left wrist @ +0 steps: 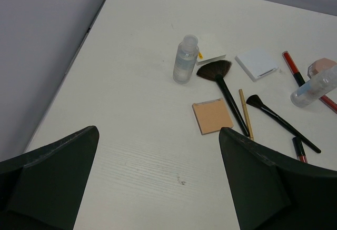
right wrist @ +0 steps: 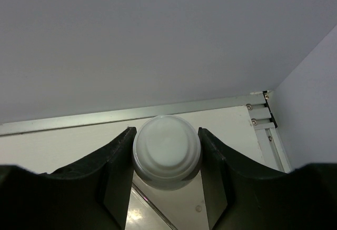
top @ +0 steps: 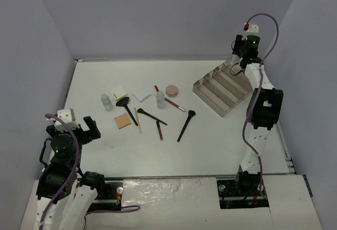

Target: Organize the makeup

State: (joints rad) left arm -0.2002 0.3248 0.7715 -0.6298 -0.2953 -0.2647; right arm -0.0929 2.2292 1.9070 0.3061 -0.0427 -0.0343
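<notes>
The makeup lies loose mid-table: a clear bottle (top: 107, 101), a white pad (top: 119, 93), a fan brush (top: 125, 106), a pale-blue pad (top: 141, 94), a second bottle (top: 160, 99), a pink compact (top: 171, 90), a tan pad (top: 122, 120), a wooden pencil (top: 138, 119), red pencils (top: 159, 130) and black brushes (top: 186, 125). My left gripper (top: 87, 130) is open and empty, near and left of them; its view shows the bottle (left wrist: 185, 60) and tan pad (left wrist: 211, 116) ahead. My right gripper (top: 236, 68) is shut on a white-capped bottle (right wrist: 166, 151) above the tray's far end.
The clear divided tray (top: 224, 88) stands tilted at the back right. Grey walls close in the table on the left, back and right. A metal rail (right wrist: 158, 111) runs along the back edge.
</notes>
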